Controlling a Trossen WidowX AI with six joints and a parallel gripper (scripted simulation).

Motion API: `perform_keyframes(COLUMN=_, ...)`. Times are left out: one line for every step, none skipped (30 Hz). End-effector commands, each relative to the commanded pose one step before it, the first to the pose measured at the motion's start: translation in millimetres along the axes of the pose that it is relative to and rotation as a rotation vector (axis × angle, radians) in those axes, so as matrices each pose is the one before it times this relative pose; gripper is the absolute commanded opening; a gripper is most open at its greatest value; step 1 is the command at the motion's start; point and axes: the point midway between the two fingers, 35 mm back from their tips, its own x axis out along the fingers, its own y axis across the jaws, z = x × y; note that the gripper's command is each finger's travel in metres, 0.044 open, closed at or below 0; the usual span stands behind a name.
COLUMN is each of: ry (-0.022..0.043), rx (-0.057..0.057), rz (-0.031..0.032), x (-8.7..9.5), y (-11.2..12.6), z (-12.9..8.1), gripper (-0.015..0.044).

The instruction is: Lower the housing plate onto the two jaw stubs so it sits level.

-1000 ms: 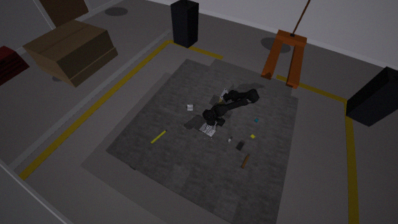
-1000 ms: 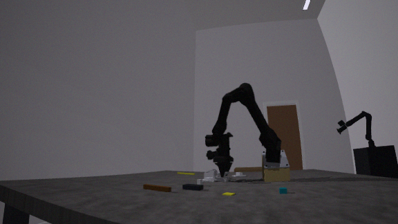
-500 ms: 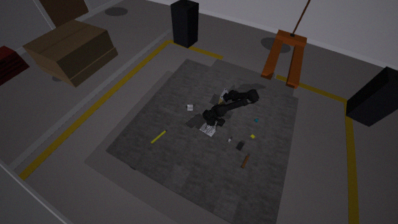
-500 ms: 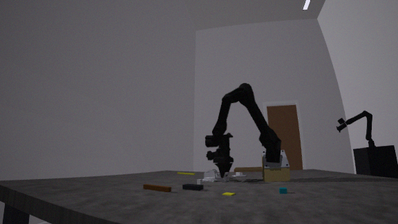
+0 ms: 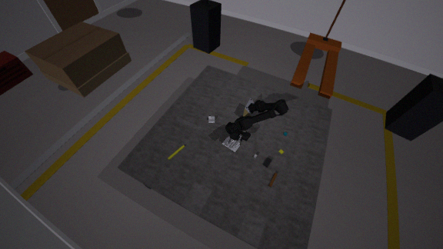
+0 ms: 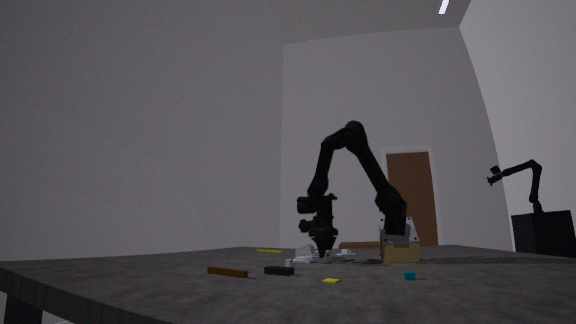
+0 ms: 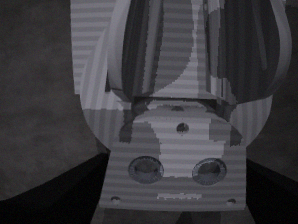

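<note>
The pale housing plate [image 7: 184, 152], with two round fittings and small holes, lies across the lower middle of the wrist view. My gripper [image 7: 172, 163] [image 6: 324, 255] is shut on it, one dark finger at each side. Two curved jaws, the left jaw [image 7: 116, 55] and the right jaw [image 7: 284, 45], run up from the plate's far edge above a pale striped base [image 7: 89, 30]. The white assembly [image 5: 231, 144] lies low under the gripper. The stubs are hidden under the plate, and I cannot tell whether it is fully seated.
A white piece [image 5: 211, 119] lies to one side. A small white block [image 5: 256, 155], black block [image 5: 267, 161] [image 6: 279, 270], orange bar [image 5: 273, 179] [image 6: 227, 272], yellow tile [image 5: 281, 151] [image 6: 331, 280], teal cube [image 5: 285, 134] [image 6: 410, 275] and yellow bar [image 5: 176, 152] lie around.
</note>
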Motion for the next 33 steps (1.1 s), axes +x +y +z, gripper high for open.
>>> perform_keyframes(ry=-0.00181, rx=0.0035, rz=0.00253, x=0.62, y=0.24, z=0.32, gripper=0.0351)
perform_keyframes(ry=0.0, rx=0.0, rz=0.0, x=0.0, y=0.0, z=0.0, gripper=0.0351)
perform_keyframes(ry=0.0, rx=0.0, rz=0.0, x=0.0, y=0.0, z=0.0, gripper=0.0351)
perform_keyframes(ry=0.0, rx=0.0, rz=0.0, x=0.0, y=0.0, z=0.0, gripper=0.0351)
perform_keyframes(ry=0.0, rx=0.0, rz=0.00001, x=0.14, y=0.0, z=0.0, gripper=0.0351)
perform_keyframes(ry=0.0, rx=0.0, rz=0.00002, x=0.41, y=0.0, z=0.0, gripper=0.0351)
perform_keyframes(ry=0.00001, rx=0.0, rz=0.00003, x=0.68, y=0.01, z=-0.01, gripper=0.0351)
perform_keyframes(ry=0.00001, rx=0.0, rz=0.00003, x=0.68, y=0.01, z=-0.01, gripper=0.0351)
perform_keyframes(ry=0.00001, rx=0.0, rz=0.00002, x=0.41, y=0.0, z=-0.01, gripper=0.0351)
perform_keyframes(ry=0.0, rx=0.0, rz=0.00001, x=0.13, y=0.0, z=0.0, gripper=0.0351)
perform_keyframes(ry=0.0, rx=0.0, rz=0.0, x=0.0, y=0.0, z=0.0, gripper=0.0351)
perform_keyframes(ry=0.0, rx=0.0, rz=0.0, x=0.0, y=0.0, z=0.0, gripper=0.0351)
perform_keyframes(ry=0.0, rx=0.0, rz=0.0, x=0.0, y=0.0, z=0.0, gripper=0.0351)
perform_keyframes(ry=0.0, rx=0.0, rz=0.0, x=0.0, y=0.0, z=0.0, gripper=0.0351)
perform_keyframes(ry=0.0, rx=0.0, rz=0.0, x=0.0, y=0.0, z=0.0, gripper=0.0351)
perform_keyframes(ry=0.0, rx=0.0, rz=0.0, x=0.0, y=0.0, z=0.0, gripper=0.0351)
perform_keyframes(ry=0.0, rx=0.0, rz=0.00001, x=0.14, y=0.0, z=0.0, gripper=0.0351)
perform_keyframes(ry=0.0, rx=0.0, rz=0.00002, x=0.41, y=0.0, z=0.0, gripper=0.0351)
perform_keyframes(ry=0.00001, rx=0.0, rz=0.00003, x=0.68, y=0.01, z=-0.01, gripper=0.0351)
perform_keyframes(ry=0.00001, rx=0.0, rz=0.00003, x=0.68, y=0.01, z=-0.01, gripper=0.0351)
perform_keyframes(ry=0.00001, rx=0.0, rz=0.00002, x=0.41, y=0.0, z=-0.01, gripper=0.0351)
perform_keyframes(ry=0.0, rx=0.0, rz=0.00001, x=0.13, y=0.0, z=0.0, gripper=0.0351)
perform_keyframes(ry=0.0, rx=0.0, rz=0.0, x=0.0, y=0.0, z=0.0, gripper=0.0351)
perform_keyframes(ry=0.0, rx=0.0, rz=0.0, x=0.0, y=0.0, z=0.0, gripper=0.0351)
perform_keyframes(ry=0.0, rx=0.0, rz=0.0, x=0.0, y=0.0, z=0.0, gripper=0.0351)
perform_keyframes(ry=0.0, rx=0.0, rz=0.0, x=0.0, y=0.0, z=0.0, gripper=0.0351)
perform_keyframes(ry=0.0, rx=0.0, rz=0.0, x=0.0, y=0.0, z=0.0, gripper=0.0351)
perform_keyframes(ry=0.0, rx=0.0, rz=0.0, x=0.0, y=0.0, z=0.0, gripper=0.0351)
perform_keyframes(ry=0.0, rx=0.0, rz=0.00001, x=0.14, y=0.0, z=0.0, gripper=0.0351)
perform_keyframes(ry=0.0, rx=0.0, rz=0.00002, x=0.41, y=0.0, z=0.0, gripper=0.0351)
perform_keyframes(ry=0.00001, rx=0.0, rz=0.00003, x=0.68, y=0.01, z=-0.01, gripper=0.0351)
perform_keyframes(ry=0.00001, rx=0.0, rz=0.00003, x=0.68, y=0.01, z=-0.01, gripper=0.0351)
perform_keyframes(ry=0.00001, rx=0.0, rz=0.00002, x=0.41, y=0.0, z=-0.01, gripper=0.0351)
